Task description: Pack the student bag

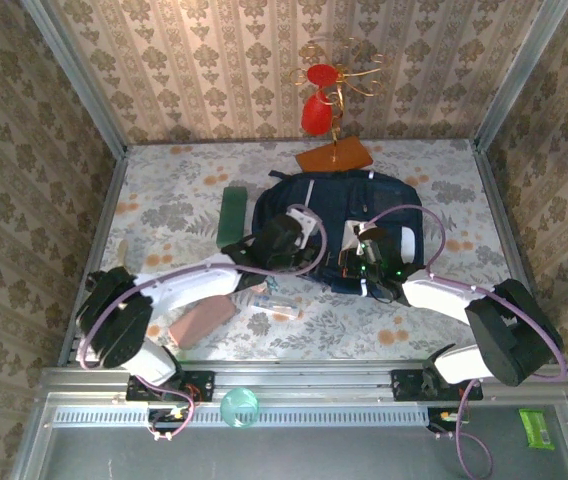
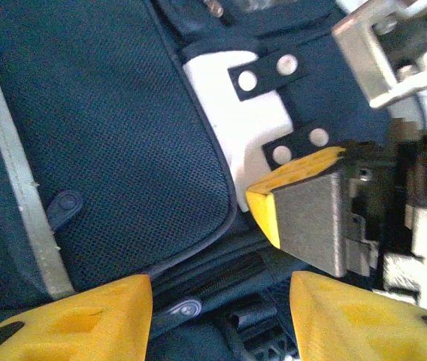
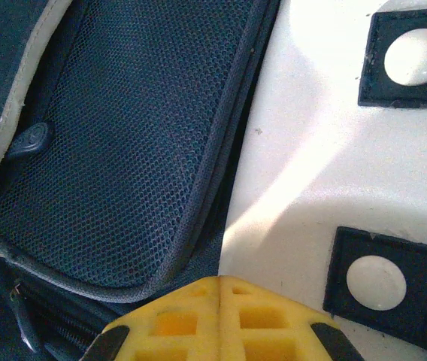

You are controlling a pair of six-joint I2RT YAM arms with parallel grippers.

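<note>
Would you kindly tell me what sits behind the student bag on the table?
Behind the student bag lies a flat orange-brown board, with a gold wire stand bearing red ornaments rising from it. Whether the board's near edge runs under the bag cannot be seen.

Nothing can be read: no lettering, brand, number or sign. The student bag's (image 1: 339,195) white patches (image 3: 311,150) are blank, and any print on the green packet (image 1: 537,427) is too small.
</note>
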